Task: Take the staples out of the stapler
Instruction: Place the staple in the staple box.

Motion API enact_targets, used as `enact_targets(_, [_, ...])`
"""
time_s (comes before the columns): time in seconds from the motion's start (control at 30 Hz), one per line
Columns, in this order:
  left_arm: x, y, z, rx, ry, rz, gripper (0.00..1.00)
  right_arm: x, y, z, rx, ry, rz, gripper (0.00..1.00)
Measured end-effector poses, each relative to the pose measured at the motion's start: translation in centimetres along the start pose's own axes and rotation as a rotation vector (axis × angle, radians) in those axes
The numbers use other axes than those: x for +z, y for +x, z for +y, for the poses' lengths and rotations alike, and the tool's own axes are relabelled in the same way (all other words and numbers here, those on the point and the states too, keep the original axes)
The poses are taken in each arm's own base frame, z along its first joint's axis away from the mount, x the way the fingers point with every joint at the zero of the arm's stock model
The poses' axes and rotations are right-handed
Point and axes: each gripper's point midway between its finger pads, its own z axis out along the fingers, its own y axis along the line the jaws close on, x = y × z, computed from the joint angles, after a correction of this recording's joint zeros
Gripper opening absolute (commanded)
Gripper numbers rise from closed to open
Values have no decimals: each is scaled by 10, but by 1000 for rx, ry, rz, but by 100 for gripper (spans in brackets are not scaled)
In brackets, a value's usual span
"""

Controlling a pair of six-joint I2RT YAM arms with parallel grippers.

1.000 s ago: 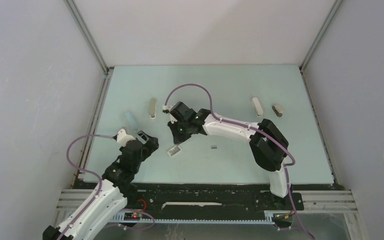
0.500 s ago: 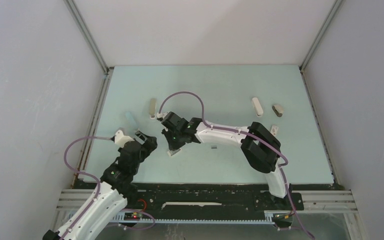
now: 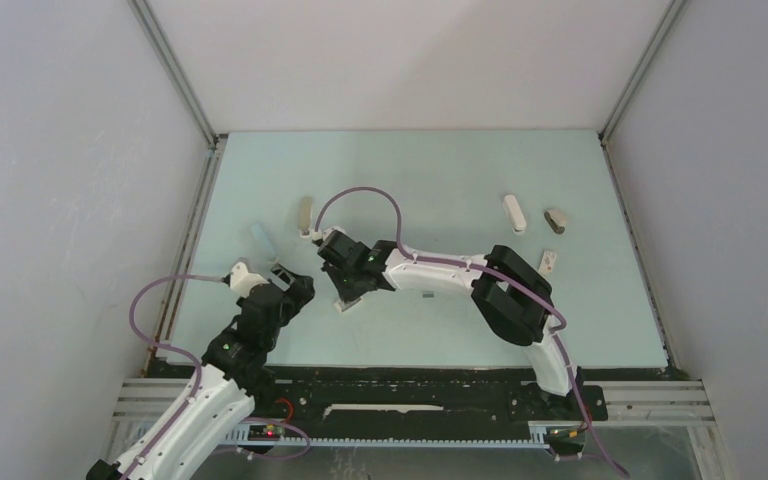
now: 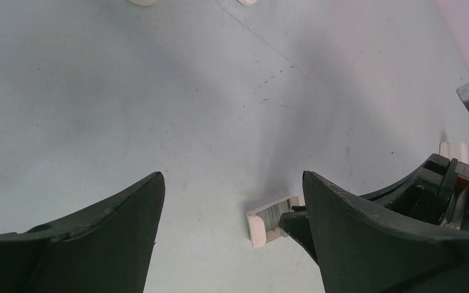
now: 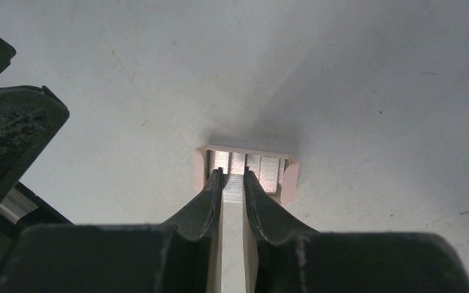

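Right wrist camera is looking down on the right gripper point(image 5: 233, 174), whose jaws are standing nearly together with only a thin slit between them. Its tips are dipping into a small white open box point(image 5: 288, 180) and straddling the silvery staples point(image 5: 272, 171) lying inside, though whether they are pinching any I cannot tell. Overhead, the stapler point(image 3: 513, 212) is lying well apart at the far right of the table point(image 3: 460, 170), and a loose staple strip point(image 3: 427, 294) is sitting near the box. The left gripper point(image 4: 232, 177) is hovering near the box, jaws spread wide, holding nothing
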Motion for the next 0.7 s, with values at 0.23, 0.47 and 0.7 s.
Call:
enact_targets(0.23, [0, 0, 0, 0, -1, 0, 88, 4, 2, -3, -2, 15, 2, 15])
enact_targets(0.47, [0, 0, 0, -1, -1, 1, 88, 11, 7, -5, -7, 23, 15, 16])
enact_targets(0.7, [1, 1, 1, -2, -5, 3, 88, 13, 5, -7, -11, 34, 10, 17])
